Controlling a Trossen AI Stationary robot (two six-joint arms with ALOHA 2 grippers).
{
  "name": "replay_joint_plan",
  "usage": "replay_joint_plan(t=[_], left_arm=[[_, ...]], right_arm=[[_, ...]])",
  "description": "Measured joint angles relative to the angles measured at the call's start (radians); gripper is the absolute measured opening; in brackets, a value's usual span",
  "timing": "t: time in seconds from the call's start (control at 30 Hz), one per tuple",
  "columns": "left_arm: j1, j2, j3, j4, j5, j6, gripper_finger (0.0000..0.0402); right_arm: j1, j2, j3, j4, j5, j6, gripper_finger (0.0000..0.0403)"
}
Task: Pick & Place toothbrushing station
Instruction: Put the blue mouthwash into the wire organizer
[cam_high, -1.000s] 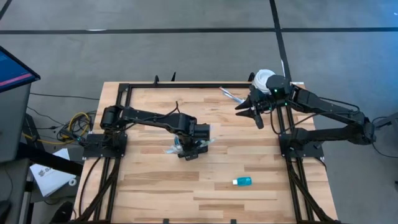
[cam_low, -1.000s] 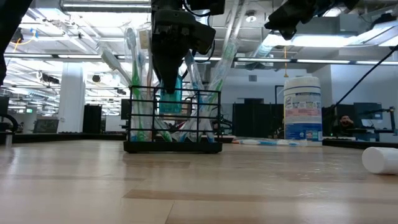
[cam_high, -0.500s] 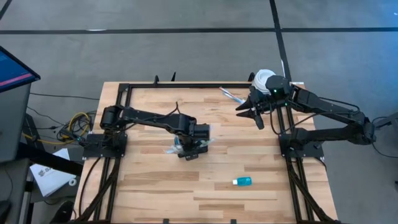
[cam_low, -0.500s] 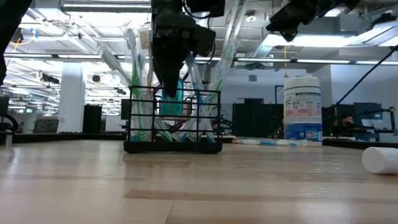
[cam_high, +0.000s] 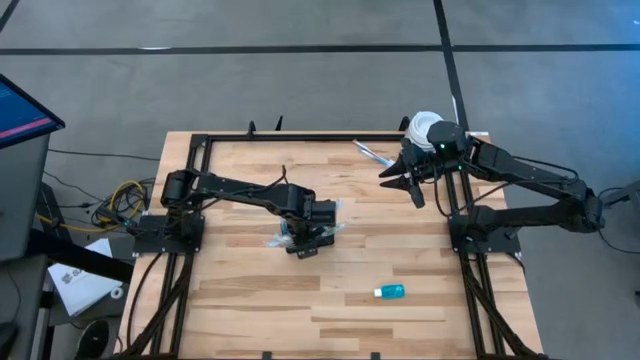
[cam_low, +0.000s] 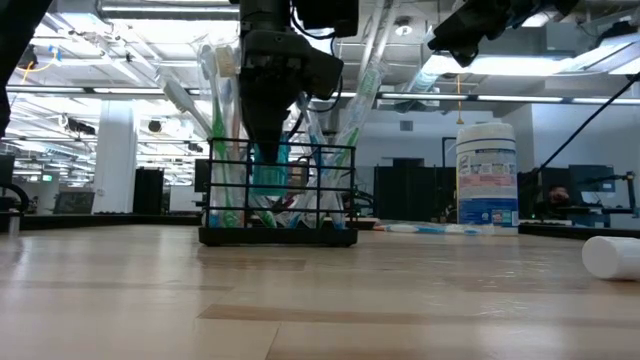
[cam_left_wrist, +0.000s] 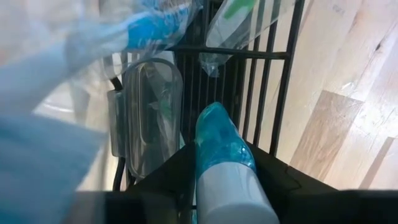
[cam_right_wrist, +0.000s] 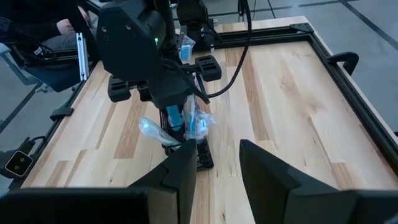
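The left gripper (cam_high: 306, 236) hung straight down over the toothbrushing station (cam_low: 278, 195), its fingers reaching in among the wrapped toothbrushes (cam_low: 212, 120) that stood up out of the black wire-mesh compartments. Between those fingers sat a small bottle with a translucent blue body and a white cap (cam_left_wrist: 222, 144), cap up and body down in the holder; the fingers lay close along the bottle's sides, but whether they gripped it or had let go could not be told. Just beside the bottle, inside the mesh, lay a clear plastic case (cam_left_wrist: 148, 118). The station itself stood upright on the wooden table (cam_high: 250, 300), directly beneath the left gripper and near the middle of the tabletop. The right gripper (cam_high: 402, 183) was held well above the table, well apart from the station, with its fingers spread part-way and nothing between them. Close behind the right gripper stood a tall white canister (cam_low: 486, 178) with a blue and yellow label, and near it on the boards lay a loose wrapped toothbrush (cam_high: 370, 153). Another small bottle with a blue body (cam_high: 389, 291) lay on its side on the table, well clear of both grippers, on the near side of the left one. From the right wrist, a person's sleeve and hand (cam_right_wrist: 61, 26) showed beyond the table's far edge.
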Motion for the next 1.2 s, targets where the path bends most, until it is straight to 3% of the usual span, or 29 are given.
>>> replay_joint_plan(t=[1.2], left_arm=[[0.0, 0.0, 0.0, 0.026, 0.0, 0.0, 0.0124]], right_arm=[[0.0, 0.0, 0.0, -0.002, 0.0, 0.0, 0.0113]])
